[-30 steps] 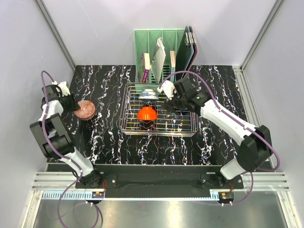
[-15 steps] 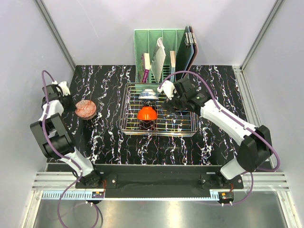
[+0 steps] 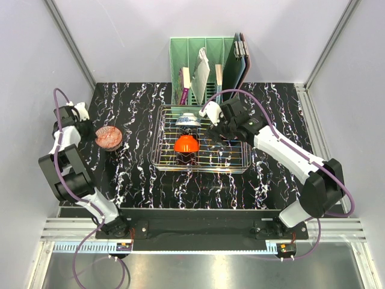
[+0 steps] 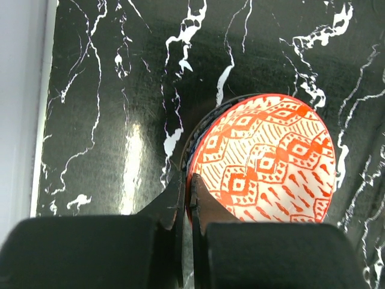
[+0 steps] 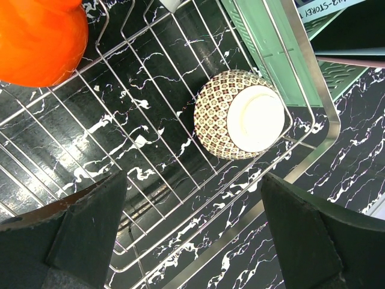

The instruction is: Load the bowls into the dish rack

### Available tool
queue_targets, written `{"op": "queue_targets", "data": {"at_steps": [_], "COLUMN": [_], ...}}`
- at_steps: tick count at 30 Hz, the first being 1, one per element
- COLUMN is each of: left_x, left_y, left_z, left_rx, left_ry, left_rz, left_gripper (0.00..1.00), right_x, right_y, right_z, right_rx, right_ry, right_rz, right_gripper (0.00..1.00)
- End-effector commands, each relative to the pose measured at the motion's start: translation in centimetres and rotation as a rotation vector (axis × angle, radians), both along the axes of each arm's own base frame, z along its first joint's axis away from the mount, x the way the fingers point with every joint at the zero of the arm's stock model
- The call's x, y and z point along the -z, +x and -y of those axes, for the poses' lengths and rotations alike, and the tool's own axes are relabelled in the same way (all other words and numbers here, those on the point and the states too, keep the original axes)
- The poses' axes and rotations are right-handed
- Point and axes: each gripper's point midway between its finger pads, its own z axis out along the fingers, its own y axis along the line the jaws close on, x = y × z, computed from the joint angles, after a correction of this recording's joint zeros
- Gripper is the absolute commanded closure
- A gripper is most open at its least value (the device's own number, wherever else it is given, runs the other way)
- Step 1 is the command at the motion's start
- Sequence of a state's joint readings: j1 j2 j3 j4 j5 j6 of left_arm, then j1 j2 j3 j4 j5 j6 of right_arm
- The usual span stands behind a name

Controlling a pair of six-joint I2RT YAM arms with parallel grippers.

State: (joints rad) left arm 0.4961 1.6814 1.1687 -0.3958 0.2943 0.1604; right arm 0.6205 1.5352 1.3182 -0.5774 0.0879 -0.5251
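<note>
My left gripper [image 4: 187, 201] is shut on the rim of the pink-red patterned bowl [image 4: 264, 156], which is upright on the marble table at the far left [image 3: 109, 137]. The chrome wire dish rack [image 3: 236, 162] stands mid-table. It holds the glossy orange-red bowl [image 3: 186, 144] and the white-blue bowl [image 3: 188, 122] behind it. The cream lattice bowl [image 5: 243, 114] lies upside down in the rack's corner. My right gripper [image 5: 192, 241] is open and empty above that bowl, over the rack's right part [image 3: 219, 129]. No blue dotted bowl shows.
A green slotted organizer [image 3: 201, 57] with books and dark folders stands just behind the rack. Grey walls close in the left, right and back. Black marble table [image 3: 138, 174] surrounds the rack.
My left gripper has just closed on the pink-red bowl. The right gripper has barely moved over the rack.
</note>
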Motion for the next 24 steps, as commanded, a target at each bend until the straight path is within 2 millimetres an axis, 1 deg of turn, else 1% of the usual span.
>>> {"op": "queue_targets", "data": {"at_steps": [1, 7, 8, 10, 11, 12, 13, 14, 15, 16, 17, 18, 19, 20, 21, 22, 23, 24], "left_x": [-7.8, -12.2, -12.8, -14.2, -14.6, -15.5, -15.8, -16.0, -17.0, -17.2, -17.5, -18.1, -18.4, -18.6, -19.1, -19.3, -19.8, -20.0], "left_y": [1.3, 0.6, 0.5, 0.1, -0.2, -0.5, -0.6, -0.8, -1.2, -1.4, -1.7, -2.0, -2.1, -2.4, -2.7, -2.9, -3.3, -3.6], "left_z": [0.3, 1.9, 2.4, 3.3, 4.3, 5.1, 6.2, 7.5, 8.7, 10.3, 11.6, 12.5, 14.1, 15.2, 16.1, 17.4, 18.6, 19.3], "left_rx": [0.041, 0.089, 0.11, 0.138, 0.175, 0.203, 0.24, 0.292, 0.335, 0.388, 0.434, 0.464, 0.508, 0.549, 0.576, 0.616, 0.659, 0.689], "left_ry": [0.06, 0.056, 0.045, 0.04, 0.019, 0.018, 0.01, -0.009, -0.007, -0.021, -0.025, -0.014, -0.024, -0.039, -0.048, -0.064, -0.092, -0.111], "left_rz": [0.173, 0.25, 0.26, 0.294, 0.305, 0.329, 0.34, 0.356, 0.388, 0.401, 0.414, 0.434, 0.441, 0.454, 0.468, 0.472, 0.483, 0.49], "left_gripper": [1.0, 1.0, 1.0, 1.0, 1.0, 1.0, 1.0, 1.0, 1.0, 1.0, 1.0, 1.0, 1.0, 1.0, 1.0, 1.0, 1.0, 1.0], "right_x": [-2.3, -3.6, -4.2, -4.7, -5.6, -5.7, -6.1, -6.9, -7.0, -7.6, -9.0, -9.1, -9.8, -11.0, -11.1, -11.9, -12.5, -12.4], "right_y": [0.9, 1.1, 1.2, 1.2, 1.1, 0.8, -0.1, -0.6, -1.2, -2.3, -2.7, -2.9, -3.9, -4.2, -4.4, -5.4, -5.7, -5.9], "right_z": [-0.3, -1.0, -1.1, -1.8, -2.3, -2.8, -4.2, -5.0, -5.9, -7.3, -8.0, -8.7, -9.7, -10.2, -10.7, -11.3, -11.6, -12.0], "right_rx": [0.024, 0.035, 0.039, 0.044, 0.035, 0.037, -0.015, -0.039, -0.05, -0.104, -0.124, -0.128, -0.172, -0.196, -0.195, -0.247, -0.266, -0.263], "right_ry": [0.041, 0.083, 0.096, 0.136, 0.163, 0.195, 0.251, 0.285, 0.329, 0.387, 0.427, 0.46, 0.506, 0.543, 0.578, 0.63, 0.66, 0.688], "right_rz": [0.043, 0.044, 0.05, 0.036, 0.027, -0.001, -0.051, -0.085, -0.136, -0.192, -0.212, -0.257, -0.309, -0.328, -0.381, -0.438, -0.467, -0.519], "right_gripper": [0.0, 0.0, 0.0, 0.0, 0.0, 0.0, 0.0, 0.0, 0.0, 0.0, 0.0, 0.0, 0.0, 0.0, 0.0, 0.0, 0.0, 0.0]}}
